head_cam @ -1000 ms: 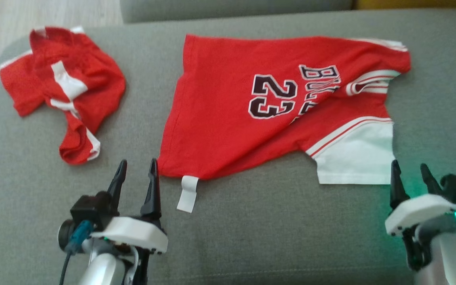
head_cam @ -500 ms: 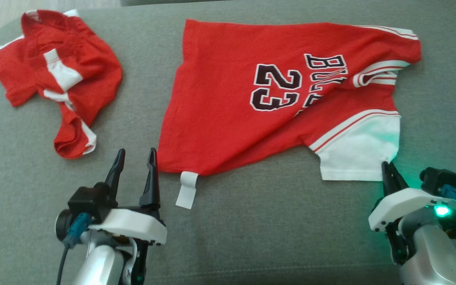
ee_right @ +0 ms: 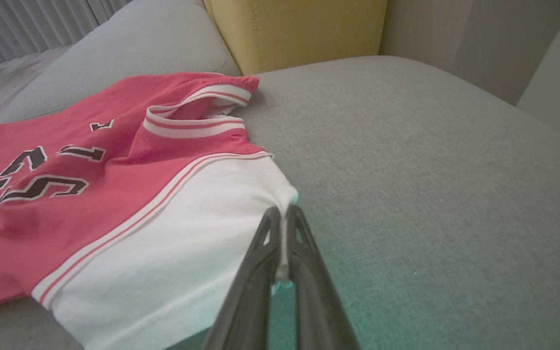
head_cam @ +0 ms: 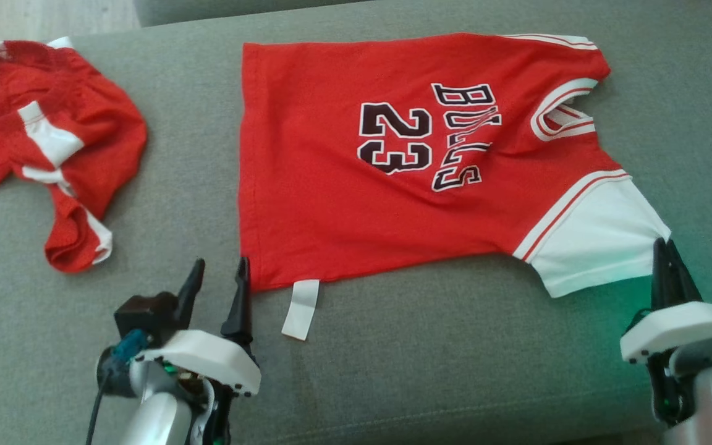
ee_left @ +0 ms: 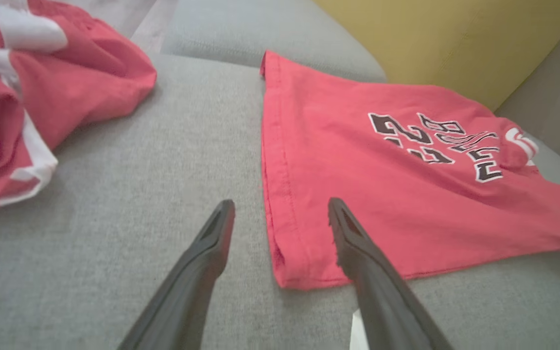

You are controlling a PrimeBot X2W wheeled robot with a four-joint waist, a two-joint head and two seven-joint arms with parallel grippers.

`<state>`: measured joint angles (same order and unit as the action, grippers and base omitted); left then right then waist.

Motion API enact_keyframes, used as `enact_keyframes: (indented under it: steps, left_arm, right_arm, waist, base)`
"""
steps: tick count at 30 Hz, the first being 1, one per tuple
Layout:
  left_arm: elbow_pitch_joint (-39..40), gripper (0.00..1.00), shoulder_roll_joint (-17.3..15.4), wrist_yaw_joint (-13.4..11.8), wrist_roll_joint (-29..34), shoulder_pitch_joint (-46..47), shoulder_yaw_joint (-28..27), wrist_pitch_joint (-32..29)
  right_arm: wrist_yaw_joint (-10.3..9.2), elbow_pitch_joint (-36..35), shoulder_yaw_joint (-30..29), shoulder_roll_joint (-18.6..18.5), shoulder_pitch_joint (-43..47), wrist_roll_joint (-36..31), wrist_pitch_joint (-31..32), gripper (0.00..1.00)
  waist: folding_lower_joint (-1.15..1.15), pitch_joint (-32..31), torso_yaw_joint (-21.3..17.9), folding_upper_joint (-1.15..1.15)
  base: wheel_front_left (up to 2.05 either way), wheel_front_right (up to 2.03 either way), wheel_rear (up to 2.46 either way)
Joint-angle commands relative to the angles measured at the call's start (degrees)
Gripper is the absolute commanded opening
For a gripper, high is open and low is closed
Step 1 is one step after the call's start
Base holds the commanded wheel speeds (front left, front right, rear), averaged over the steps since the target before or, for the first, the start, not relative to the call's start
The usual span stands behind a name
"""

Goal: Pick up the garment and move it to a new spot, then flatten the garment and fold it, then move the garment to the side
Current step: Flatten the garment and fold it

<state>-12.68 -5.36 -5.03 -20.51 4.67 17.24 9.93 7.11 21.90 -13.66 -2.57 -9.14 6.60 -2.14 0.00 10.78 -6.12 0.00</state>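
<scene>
On sofa [head_cam: 424,371], right end effector [head_cam: 663,248] pinches jersey [head_cam: 331,185].

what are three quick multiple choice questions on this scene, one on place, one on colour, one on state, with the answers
1. Where does the crumpled red garment lie relative to the jersey?
A. on top of it
B. to the robot's left of it, apart
C. to the robot's right of it

2. What colour is the jersey's sleeve nearest the right gripper?
A. black
B. yellow
C. white

3. How does the right gripper stand?
A. shut on the sleeve's edge
B. wide open above the sleeve
C. shut on empty air

Answers:
1 B: the grey cushion shows between the two in the head view.
2 C: the sleeve is white below a red-striped seam.
3 A: the right wrist view shows the fingers pinched together with white cloth between them.
</scene>
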Motion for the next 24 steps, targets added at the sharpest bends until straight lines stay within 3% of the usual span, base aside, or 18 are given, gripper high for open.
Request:
enact_keyframes:
  steps: [1, 6, 15, 21, 23, 24]
  left_arm:
    - [1.1, 1.00, -0.1, 0.3, -1.3, 0.4, -1.8, -1.6]
    - [-0.3, 1.00, 0.7, 1.1, -4.2, 0.4, -0.9, -5.5]
    - [-4.4, 1.00, 1.4, -0.6, -6.2, 1.9, 0.4, -11.0]
    - [-5.8, 0.50, 1.8, 0.1, -8.7, 2.5, 1.2, -12.1]
    - [-5.8, 0.52, 2.0, 0.6, -10.2, 2.7, 1.1, -11.8]
    - [-5.8, 0.66, 2.1, 0.6, -10.9, 2.9, 1.0, -11.5]
  right_arm:
    - [0.37, -3.7, 1.0, -0.3, 0.5, 0.6, 0.6, 0.00]
    - [0.37, -5.8, 1.6, -0.3, 1.5, 1.8, 1.4, 0.00]
    - [0.37, -6.8, 4.1, -0.3, 1.9, 3.0, 1.7, 0.00]
    - [0.37, -6.9, 5.2, -0.3, 2.2, 2.9, 1.7, 0.00]
    - [0.37, -7.0, 5.4, -0.3, 2.3, 2.9, 1.7, 0.00]
    - [0.37, -7.0, 5.5, -0.3, 2.3, 2.8, 1.7, 0.00]
  waist:
    - [0.00, 0.4, -0.6, 0.00]
    - [0.00, 0.6, -1.1, 0.00]
    - [0.00, 0.7, -2.4, 0.00]
    - [0.00, 0.1, -3.1, 0.00]
    - [0.00, -0.1, -3.2, 0.00]
    - [0.00, -0.3, -3.3, 0.00]
  base:
    - [0.00, 0.00, 0.00]
    - [0.00, 0.00, 0.00]
    - [0.00, 0.00, 0.00]
    - [0.00, 0.00, 0.00]
    - [0.00, 0.00, 0.00]
    - [0.00, 0.00, 0.00]
